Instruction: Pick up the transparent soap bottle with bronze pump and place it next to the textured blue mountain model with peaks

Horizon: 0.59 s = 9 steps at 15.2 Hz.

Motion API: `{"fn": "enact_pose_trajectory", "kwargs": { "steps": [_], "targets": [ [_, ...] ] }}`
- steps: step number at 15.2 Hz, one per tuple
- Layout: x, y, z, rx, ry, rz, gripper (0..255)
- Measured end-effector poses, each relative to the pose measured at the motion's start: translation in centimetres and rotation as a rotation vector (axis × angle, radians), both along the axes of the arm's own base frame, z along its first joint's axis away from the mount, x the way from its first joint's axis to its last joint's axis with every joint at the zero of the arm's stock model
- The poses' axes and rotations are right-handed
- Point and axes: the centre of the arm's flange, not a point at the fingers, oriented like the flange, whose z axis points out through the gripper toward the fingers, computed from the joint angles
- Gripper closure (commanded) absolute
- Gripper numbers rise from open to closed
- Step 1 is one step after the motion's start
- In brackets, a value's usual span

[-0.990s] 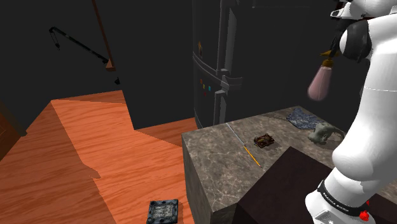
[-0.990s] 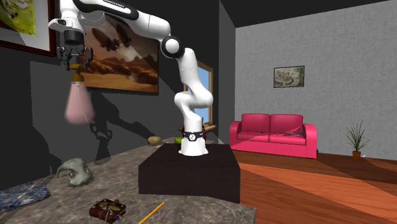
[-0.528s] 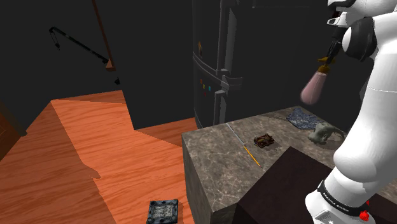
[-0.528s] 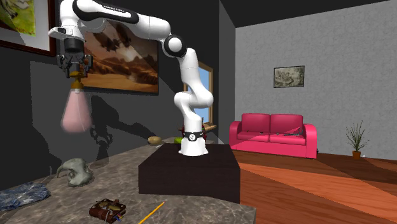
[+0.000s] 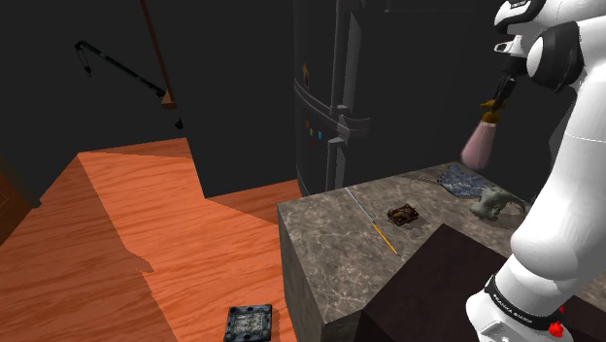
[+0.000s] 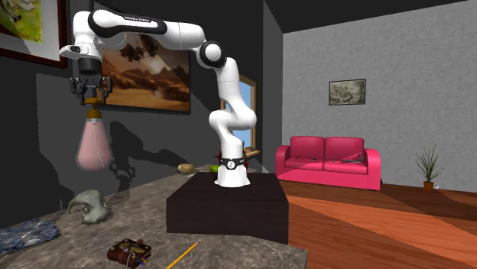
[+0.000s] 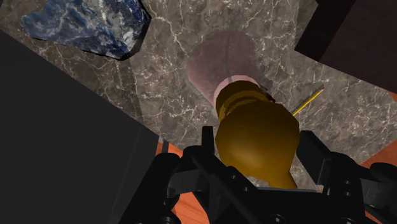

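Note:
A pinkish see-through soap bottle (image 5: 478, 145) with a bronze pump (image 7: 257, 137) hangs high above the marble counter (image 5: 340, 253). My gripper (image 5: 500, 97) is shut on the pump, and the bottle body (image 7: 222, 63) points down at the stone. In the second exterior view the gripper (image 6: 92, 95) holds the bottle (image 6: 93, 145) in front of a dark wall. The textured blue mountain model (image 5: 463, 180) lies on the counter's far end. It also appears as a blue mountain model (image 6: 27, 233) at the second exterior view's lower left and as blue peaks (image 7: 86, 25) off to one side below the bottle.
A grey skull-like figure (image 5: 495, 202), a brown book-like object (image 5: 404, 215) and a yellow pencil (image 5: 386, 238) lie on the counter. The dark stand (image 5: 437, 282) fills the near corner. A tall fridge (image 5: 335, 97) rises behind. A red sofa (image 6: 329, 162) is far off.
The gripper has carried the bottle a little lower and farther along the counter toward the blue model's end. The bottle stays clasped by its pump.

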Motion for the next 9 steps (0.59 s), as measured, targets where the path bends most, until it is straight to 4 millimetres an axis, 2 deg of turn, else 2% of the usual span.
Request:
{"fn": "enact_pose_trajectory", "kwargs": {
  "steps": [9],
  "targets": [
    [0.1,0.0,-4.7,0.000,0.000,0.000,255]
  ]
}}
